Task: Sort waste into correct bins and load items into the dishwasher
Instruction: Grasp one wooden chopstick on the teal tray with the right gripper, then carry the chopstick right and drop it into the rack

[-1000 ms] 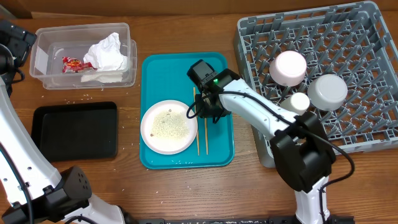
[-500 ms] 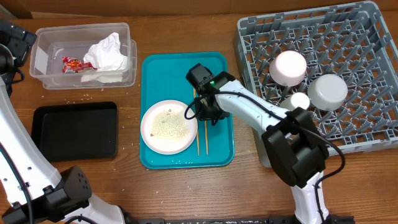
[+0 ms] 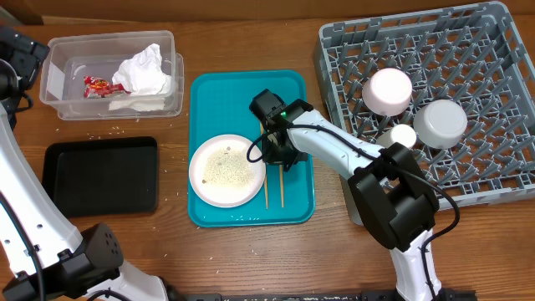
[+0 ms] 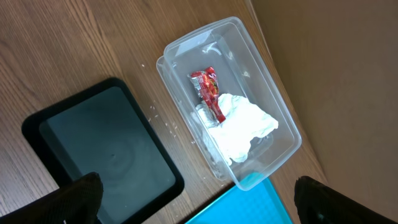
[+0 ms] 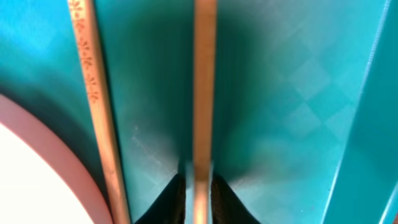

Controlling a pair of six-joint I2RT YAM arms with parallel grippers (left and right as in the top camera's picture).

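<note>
The thin wooden chopstick (image 5: 203, 93) lies flat on the teal plastic serving tray (image 5: 286, 124). It is the farther of the pair from the small pale-pink plate (image 3: 226, 170) scattered with rice, and the patterned second chopstick (image 5: 93, 106) sits just beside it, nearer the plate's rim. The right pincer (image 5: 199, 199) is closing on it, one dark fingertip to each side, low against the tray floor. It should handle as a light, stiff, smooth stick (slim enough to roll or swivel between the pads). A hold far from its middle would likely let the long end droop. In the overhead view the pincer sits toward the stick's upper end, so a slow, level lift seems wise. The right arm reaches from the near edge of the wooden worktop (image 3: 276, 259) diagonally across the tray, wrist turned straight down. The large grey plastic dish rack (image 3: 468, 50) stands to the right, well apart from the stick. The left pincer (image 4: 202, 202) hangs released, fingers wide, above the shallow black rectangular tray (image 4: 106, 149) and the clear plastic tub (image 4: 245, 68).
</note>
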